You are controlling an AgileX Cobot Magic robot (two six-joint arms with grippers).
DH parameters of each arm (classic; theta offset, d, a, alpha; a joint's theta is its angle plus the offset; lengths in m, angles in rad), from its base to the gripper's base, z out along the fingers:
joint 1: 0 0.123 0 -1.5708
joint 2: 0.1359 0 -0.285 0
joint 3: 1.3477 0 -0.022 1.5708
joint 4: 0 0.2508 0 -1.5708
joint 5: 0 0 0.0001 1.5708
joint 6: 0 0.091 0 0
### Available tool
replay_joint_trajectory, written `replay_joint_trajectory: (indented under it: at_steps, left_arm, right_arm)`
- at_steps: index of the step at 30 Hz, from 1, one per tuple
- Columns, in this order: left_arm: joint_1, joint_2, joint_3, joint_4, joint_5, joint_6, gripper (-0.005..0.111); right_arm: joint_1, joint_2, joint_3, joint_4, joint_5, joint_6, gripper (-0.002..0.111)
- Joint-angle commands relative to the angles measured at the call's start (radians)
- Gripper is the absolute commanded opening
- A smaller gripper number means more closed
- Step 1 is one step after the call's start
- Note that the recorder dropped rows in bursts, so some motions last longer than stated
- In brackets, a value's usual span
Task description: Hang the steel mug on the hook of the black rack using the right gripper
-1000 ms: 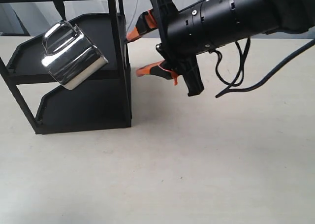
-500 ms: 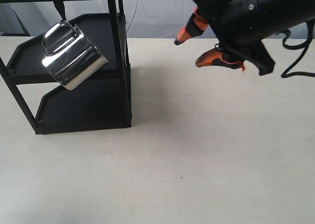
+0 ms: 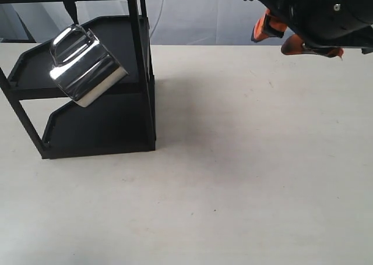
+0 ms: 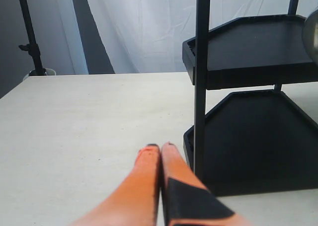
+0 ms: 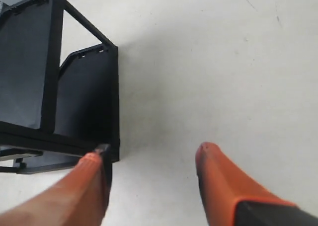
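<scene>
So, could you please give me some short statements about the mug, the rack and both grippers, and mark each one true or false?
1. The steel mug hangs tilted by its handle from the hook of the black rack. True.
2. The right gripper holds the mug. False: its jaws are open and empty, far from the rack.
3. The left gripper has its jaws shut. True.
4. The mug stands upright on the table. False: it hangs above the rack's trays.

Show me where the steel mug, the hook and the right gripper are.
steel mug [image 3: 87, 73], exterior view, shiny side wall.
hook [image 3: 70, 9], exterior view, slim prong above mug handle.
right gripper [image 5: 151, 159], right wrist view, between open jaws.
</scene>
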Motion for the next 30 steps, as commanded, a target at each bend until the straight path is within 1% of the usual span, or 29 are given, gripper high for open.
replay_joint_trajectory:
  at_steps: [1, 10, 11, 12, 13, 15, 17, 18, 22, 25, 27, 30]
  left_arm:
    - [-0.001, -0.005, -0.002, -0.001, -0.002, -0.002, 0.002]
    - [-0.001, -0.005, -0.002, -0.001, -0.002, -0.002, 0.002]
    - [-0.001, -0.005, -0.002, -0.001, -0.002, -0.002, 0.002]
    - [-0.001, -0.005, -0.002, -0.001, -0.002, -0.002, 0.002]
    - [-0.001, -0.005, -0.002, -0.001, -0.002, -0.002, 0.002]
    - [-0.001, -0.005, -0.002, -0.001, -0.002, -0.002, 0.002]
    - [-0.001, -0.005, -0.002, -0.001, -0.002, -0.002, 0.002]
    - [-0.001, -0.005, -0.002, -0.001, -0.002, -0.002, 0.002]
    - [-0.001, -0.005, -0.002, -0.001, -0.002, -0.002, 0.002]
    - [-0.001, -0.005, -0.002, -0.001, -0.002, -0.002, 0.002]
    - [-0.001, -0.005, -0.002, -0.001, -0.002, -0.002, 0.002]
    - [-0.001, -0.005, -0.002, -0.001, -0.002, -0.002, 0.002]
  right_arm:
    - [-0.005, -0.066, 0.003, -0.068, -0.040, -0.008, 0.051]
    - [-0.005, -0.239, 0.003, -0.081, -0.120, -0.008, 0.051]
    - [-0.005, -0.251, 0.003, -0.089, -0.123, -0.008, 0.051]
    - [-0.009, -0.257, 0.005, -0.098, -0.124, -0.008, 0.048]
    - [-0.016, -0.264, 0.005, -0.111, -0.124, -0.008, 0.042]
    - [-0.032, -0.275, 0.027, -0.137, -0.136, -0.008, 0.025]
    - [-0.058, -0.294, 0.074, -0.178, -0.151, -0.008, 0.003]
    - [-0.073, -0.309, 0.100, -0.189, -0.171, -0.008, 0.000]
    - [-0.189, -0.395, 0.249, -0.182, -0.266, -0.005, -0.001]
    - [-0.280, -0.493, 0.350, -0.149, -0.292, -0.001, -0.001]
    - [-0.339, -0.575, 0.420, -0.152, -0.349, -0.013, -0.001]
    - [-0.395, -0.686, 0.530, -0.238, -0.520, -0.152, -0.001]
